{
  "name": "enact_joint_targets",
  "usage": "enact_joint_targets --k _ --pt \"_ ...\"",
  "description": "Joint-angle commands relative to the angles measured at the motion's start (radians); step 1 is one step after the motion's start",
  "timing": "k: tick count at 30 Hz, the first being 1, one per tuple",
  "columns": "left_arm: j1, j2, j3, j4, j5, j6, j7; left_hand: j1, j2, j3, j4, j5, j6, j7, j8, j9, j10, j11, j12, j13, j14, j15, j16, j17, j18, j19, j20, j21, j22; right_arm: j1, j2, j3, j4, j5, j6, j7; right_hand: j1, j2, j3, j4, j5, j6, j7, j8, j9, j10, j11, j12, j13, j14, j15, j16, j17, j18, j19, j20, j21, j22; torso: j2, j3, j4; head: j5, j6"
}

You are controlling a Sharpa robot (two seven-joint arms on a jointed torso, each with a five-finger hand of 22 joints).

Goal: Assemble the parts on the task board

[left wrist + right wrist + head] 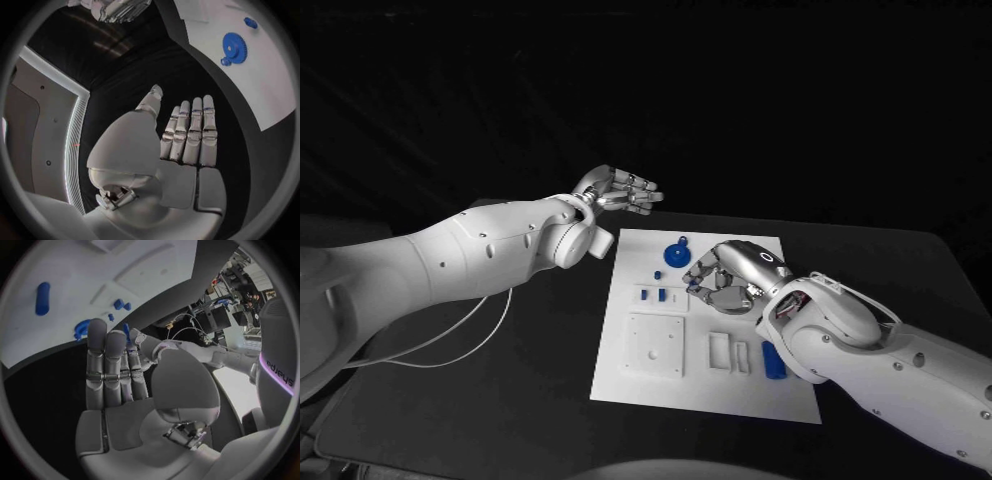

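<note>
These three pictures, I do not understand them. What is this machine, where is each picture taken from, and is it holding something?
It is a robot with two white arms, each ending in a silver hand. The large picture looks down from its head; the two round ones come from cameras at its wrists. On the black table lies a white board with small blue parts, among them a blue gear and a blue peg. The left hand hangs beyond the board's far corner; the right hand hovers over the board. Both wrist pictures show flat, empty palms, so nothing is held.
</note>
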State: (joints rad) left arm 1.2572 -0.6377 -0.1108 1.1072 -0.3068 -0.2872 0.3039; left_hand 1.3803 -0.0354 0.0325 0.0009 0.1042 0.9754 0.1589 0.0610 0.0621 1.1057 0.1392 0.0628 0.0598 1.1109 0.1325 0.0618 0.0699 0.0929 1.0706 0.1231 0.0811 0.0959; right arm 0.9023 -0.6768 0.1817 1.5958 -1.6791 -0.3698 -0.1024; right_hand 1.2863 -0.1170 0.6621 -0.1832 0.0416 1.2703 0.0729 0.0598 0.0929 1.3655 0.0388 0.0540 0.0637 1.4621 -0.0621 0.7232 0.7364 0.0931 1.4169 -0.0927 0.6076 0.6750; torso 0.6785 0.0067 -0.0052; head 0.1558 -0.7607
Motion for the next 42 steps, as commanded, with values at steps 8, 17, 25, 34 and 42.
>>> enact_joint_targets --k 8,17,25,34,42 --pt "-0.007 0.037 0.001 -0.032 0.047 -0.012 0.019 -0.005 0.012 -0.01 0.0 -0.005 0.003 -0.001 0.006 0.0 -0.005 0.002 -0.004 0.0 -0.001 0.004 -0.001 -0.001 -0.002 0.007 0.0 0.006 -0.004 -0.061 0.058 -0.019 -0.011 -0.084 -0.005 0.011 0.006 0.002 -0.002 -0.004 0.007 0.0 0.003 0.005 0.001 0.034 -0.027 0.006 0.002 0.002 -0.007 -0.003 0.002 0.019 0.009 -0.002 -0.009 0.007 -0.011 -0.0019 0.0051 0.108 -0.044" --pt "-0.008 0.04 0.001 -0.038 0.047 -0.011 0.016 -0.005 0.012 -0.01 0.0 -0.005 0.003 -0.001 0.006 0.0 -0.005 0.002 -0.004 0.0 -0.001 0.004 -0.001 -0.001 -0.002 0.007 0.0 0.006 -0.004 -0.085 0.087 -0.056 -0.038 -0.135 0.012 -0.003 0.002 0.002 0.004 -0.01 0.007 0.002 0.003 0.005 0.001 0.035 -0.026 0.006 0.002 0.002 -0.007 -0.002 0.003 0.019 0.013 -0.002 -0.018 0.028 -0.01 -0.0009 0.0041 0.151 -0.075" --pt "-0.008 0.041 0.0 -0.038 0.048 -0.003 0.015 -0.005 0.012 -0.01 0.0 -0.005 0.003 -0.001 0.006 0.0 -0.005 0.002 -0.004 0.0 -0.001 0.004 -0.001 -0.001 -0.002 0.007 0.0 0.006 -0.004 -0.096 0.088 -0.068 -0.053 -0.164 0.028 -0.023 -0.001 0.002 0.007 -0.013 0.007 0.002 0.002 0.005 0.001 0.035 -0.027 0.006 0.002 0.002 -0.008 -0.001 0.001 0.02 0.013 -0.003 -0.019 0.056 -0.013 -0.0027 0.0025 0.159 -0.091" --pt "-0.008 0.041 0.0 -0.041 0.048 0.003 0.014 -0.003 0.012 -0.012 0.001 -0.005 0.0 0.0 0.006 0.0 -0.007 0.002 -0.004 0.0 -0.003 0.004 -0.001 -0.001 -0.002 0.006 0.001 0.007 -0.008 -0.101 0.08 -0.07 -0.056 -0.183 0.028 -0.04 -0.002 0.0 0.01 -0.014 0.007 0.003 0.002 0.005 0.002 0.037 -0.027 0.006 0.002 0.001 -0.007 0.001 0.001 0.02 0.012 -0.002 -0.024 0.076 -0.012 -0.0025 0.0041 0.158 -0.096" --pt "-0.011 0.041 -0.001 -0.044 0.048 0.007 0.013 -0.003 0.012 -0.012 0.001 -0.005 0.0 0.0 0.006 0.0 -0.007 0.002 -0.004 0.0 -0.003 0.004 -0.001 -0.001 -0.002 0.006 0.001 0.007 -0.008 -0.105 0.075 -0.071 -0.059 -0.19 0.025 -0.048 -0.003 -0.001 0.013 -0.014 0.007 0.003 0.002 0.005 0.001 0.037 -0.027 0.006 0.002 0.002 -0.008 0.002 0.0 0.02 0.014 -0.003 -0.027 0.087 -0.012 -0.0033 0.0041 0.161 -0.103"
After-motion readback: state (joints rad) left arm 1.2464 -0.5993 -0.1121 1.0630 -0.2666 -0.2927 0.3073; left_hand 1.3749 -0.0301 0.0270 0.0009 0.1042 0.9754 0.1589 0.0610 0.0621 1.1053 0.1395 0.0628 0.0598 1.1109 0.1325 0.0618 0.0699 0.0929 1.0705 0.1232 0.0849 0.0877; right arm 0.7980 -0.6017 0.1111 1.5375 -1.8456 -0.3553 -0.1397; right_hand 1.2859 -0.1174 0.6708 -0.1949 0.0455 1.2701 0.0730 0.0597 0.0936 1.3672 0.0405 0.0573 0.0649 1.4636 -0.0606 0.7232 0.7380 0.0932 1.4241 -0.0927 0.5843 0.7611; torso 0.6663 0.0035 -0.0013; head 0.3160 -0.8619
